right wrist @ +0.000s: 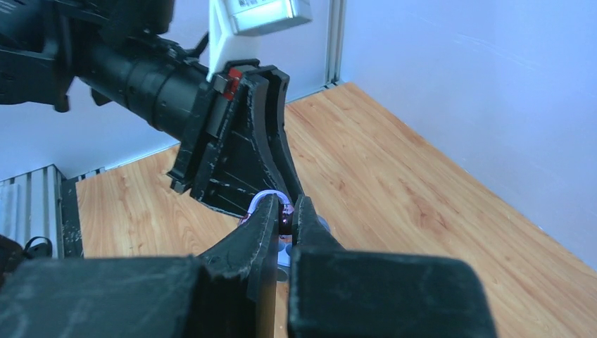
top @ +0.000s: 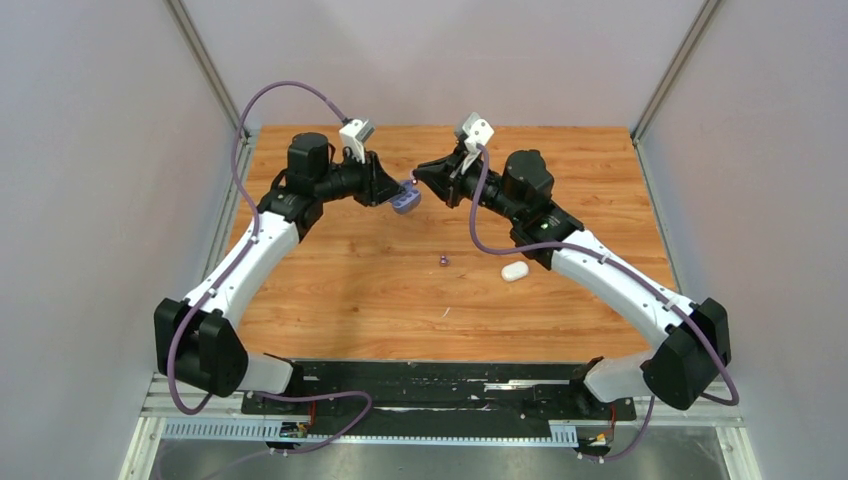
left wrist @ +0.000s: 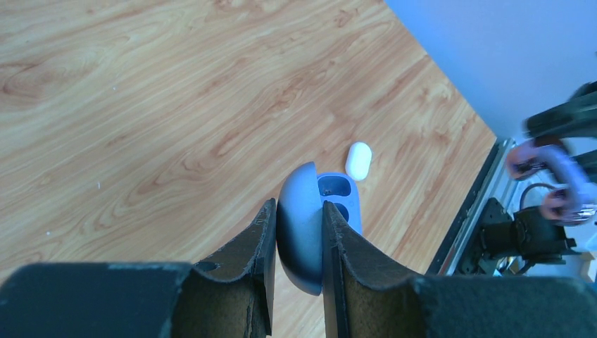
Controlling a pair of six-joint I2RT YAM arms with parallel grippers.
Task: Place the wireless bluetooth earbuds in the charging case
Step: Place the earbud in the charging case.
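top: high, looks dwn | wrists: close-in | all 3 share table (top: 350, 290)

White arm links (top: 250, 255), black joints (top: 200, 345), looping purple cables (left wrist: 563, 165); black gripper fingers (left wrist: 257, 267); white wrist cameras (top: 356, 131); red patch (right wrist: 234, 77), possibly label.

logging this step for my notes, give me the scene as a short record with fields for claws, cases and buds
left claw: shut on the lid of the open blue case, held above the table
right claw: shut on a dark purple earbud, close by the blue case
blue case sockets: two show, both look empty
loose purple earbud: on the table, apart from both cases
white case: closed, lying on the table
white earbuds: none seen
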